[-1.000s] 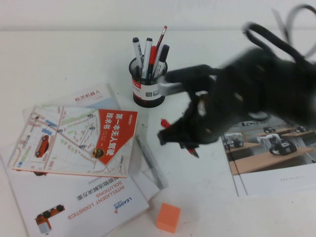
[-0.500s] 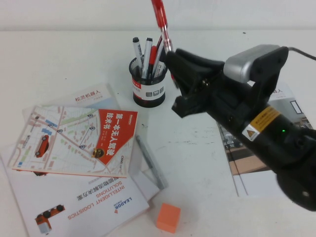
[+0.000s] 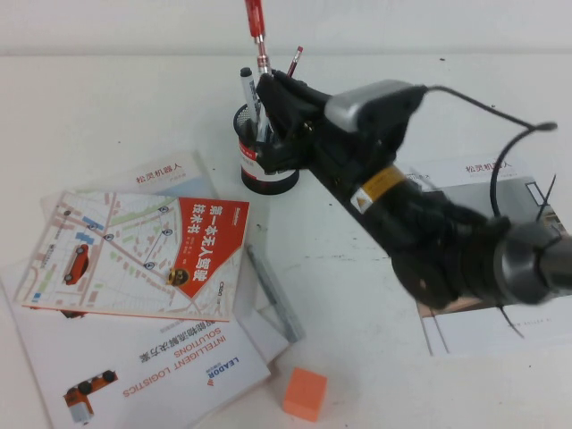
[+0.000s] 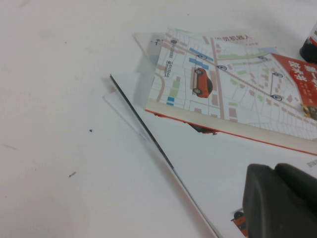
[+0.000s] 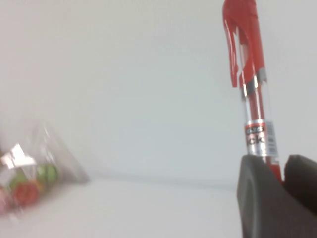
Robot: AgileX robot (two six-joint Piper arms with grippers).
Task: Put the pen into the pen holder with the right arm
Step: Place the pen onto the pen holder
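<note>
Pen [image 3: 256, 27] first: it stands nearly upright above the holder [image 3: 268, 152], cap end high, lower barrel pinched in the right gripper [image 3: 268, 94]. The wrist view shows the red cap and clip on top, a clear section with a silver band and a printed label below, then the two black fingers [image 5: 260, 193] clenched on the barrel just under the label. Its tip is hidden behind the fingers, so I cannot tell whether it has entered the cup or hangs just above the rim.

By its look the pen is light, stiff and smooth-sided plastic. It should not bend, but a round slick barrel can swivel or slide between flat pads if it knocks something. The low grip suits the drop, leaving only a short length below to steer, though the long top end could lever the pen over if it catches.

The holder is a black mesh cup with a white band, already crowded: a marker [image 3: 248, 89] and a thin striped pencil [image 3: 294, 61] stick up beside the gripper. These are probably the main hazard, since the tip could land on one and skid, or the light cup could tip if pushed sideways.

Further out lie a map booklet [image 3: 134, 255], a grey pen [image 3: 273, 290], an orange block [image 3: 305, 393] and a brochure [image 3: 500, 259] under the right arm.

The left gripper [image 4: 280, 201] hovers over the booklets, well away; it is closed.
</note>
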